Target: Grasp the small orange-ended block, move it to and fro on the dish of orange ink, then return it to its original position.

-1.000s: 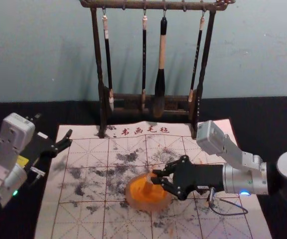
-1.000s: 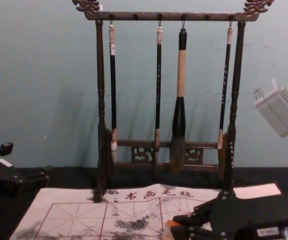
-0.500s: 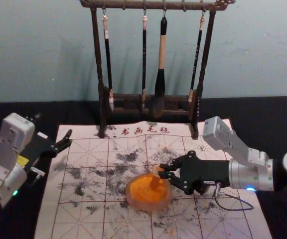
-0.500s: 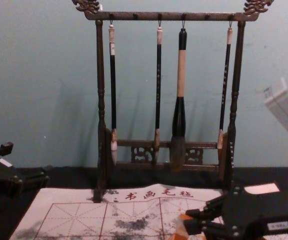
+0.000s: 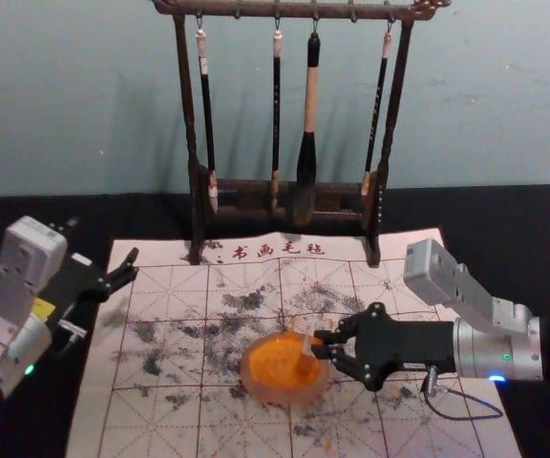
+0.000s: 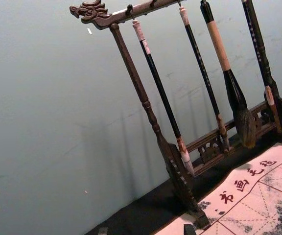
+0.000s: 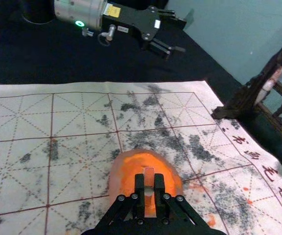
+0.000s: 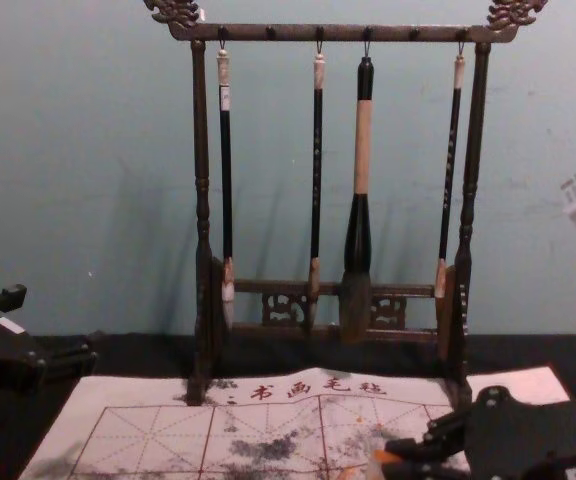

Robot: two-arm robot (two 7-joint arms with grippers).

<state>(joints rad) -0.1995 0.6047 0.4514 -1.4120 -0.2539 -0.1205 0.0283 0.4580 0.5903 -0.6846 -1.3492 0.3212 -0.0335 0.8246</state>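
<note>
Right gripper (image 5: 322,345): is being held out over the mat at the dish's right side; its fingers are being kept from meeting by the block clasped between them.
Block (image 5: 308,350): is being gripped above the right part of the dish; whether the ink is being touched cannot be told.
Dish (image 5: 280,397): is being supported by the mat, with orange ink (image 5: 273,357) being contained inside.
Left gripper (image 5: 103,245): is being held spread wide near the mat's far left corner.
Mat (image 5: 156,410): is being marked out by red grid lines.
Rack (image 5: 196,143): is being hung with four brushes (image 5: 310,100).
</note>
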